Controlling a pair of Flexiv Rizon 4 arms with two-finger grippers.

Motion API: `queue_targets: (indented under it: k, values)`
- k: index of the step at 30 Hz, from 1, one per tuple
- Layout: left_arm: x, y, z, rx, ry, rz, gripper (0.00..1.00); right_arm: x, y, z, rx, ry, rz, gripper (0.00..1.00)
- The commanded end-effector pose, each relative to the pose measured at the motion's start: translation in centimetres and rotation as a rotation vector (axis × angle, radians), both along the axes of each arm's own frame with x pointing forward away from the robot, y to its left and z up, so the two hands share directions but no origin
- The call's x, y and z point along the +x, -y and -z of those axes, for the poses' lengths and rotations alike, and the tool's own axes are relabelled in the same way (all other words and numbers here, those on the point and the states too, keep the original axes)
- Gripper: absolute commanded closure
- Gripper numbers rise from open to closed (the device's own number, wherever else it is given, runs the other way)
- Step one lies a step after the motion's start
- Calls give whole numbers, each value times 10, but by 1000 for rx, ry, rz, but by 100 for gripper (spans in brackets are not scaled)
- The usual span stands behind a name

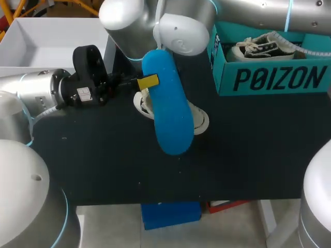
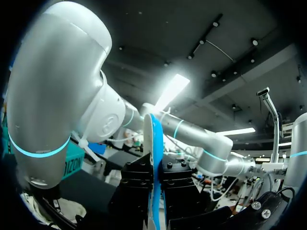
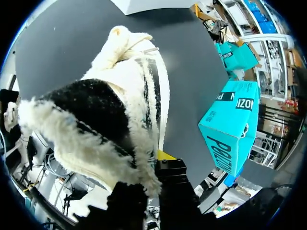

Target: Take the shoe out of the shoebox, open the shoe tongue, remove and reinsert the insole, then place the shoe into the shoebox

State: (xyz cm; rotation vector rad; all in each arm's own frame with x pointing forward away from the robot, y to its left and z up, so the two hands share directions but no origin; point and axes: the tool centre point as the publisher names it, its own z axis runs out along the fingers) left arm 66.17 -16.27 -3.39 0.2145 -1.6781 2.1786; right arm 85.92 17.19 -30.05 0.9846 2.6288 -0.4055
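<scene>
A blue insole [image 1: 168, 106] hangs above the middle of the table, with my left gripper [image 1: 147, 81] shut on its upper end. In the left wrist view the insole [image 2: 154, 143] stands edge-on, clamped between the black fingers of the left gripper [image 2: 156, 175]. Under it lies the shoe [image 1: 200, 123], mostly hidden, only its cream ends and white sole rim showing. The right wrist view shows the shoe [image 3: 120, 96] up close: black fabric, fluffy cream lining, white laces. My right gripper [image 3: 151, 165] is shut on the fluffy collar edge. In the head view the right gripper is hidden behind the insole and the arm.
A teal shoebox [image 1: 274, 77] stands at the back right with a second shoe [image 1: 264, 45] inside; it also appears beyond the shoe as the teal shoebox [image 3: 235, 124]. A white open box [image 1: 36, 44] sits at the back left. Dark table [image 1: 103, 155] in front.
</scene>
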Motion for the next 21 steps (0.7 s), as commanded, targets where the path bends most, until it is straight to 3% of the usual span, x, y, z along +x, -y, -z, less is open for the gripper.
queue_targets:
  k: [1, 7, 21]
  values:
    - [-1, 1, 1, -1, 1, -3, 100, 1, -3, -3, 81, 48, 241, 100]
    - [-1, 1, 1, -1, 1, -3, 100, -2, -3, 1, 186, 72, 435, 100]
    - [-1, 1, 1, -1, 1, -3, 100, -10, -5, 27, 235, 101, 747, 100]
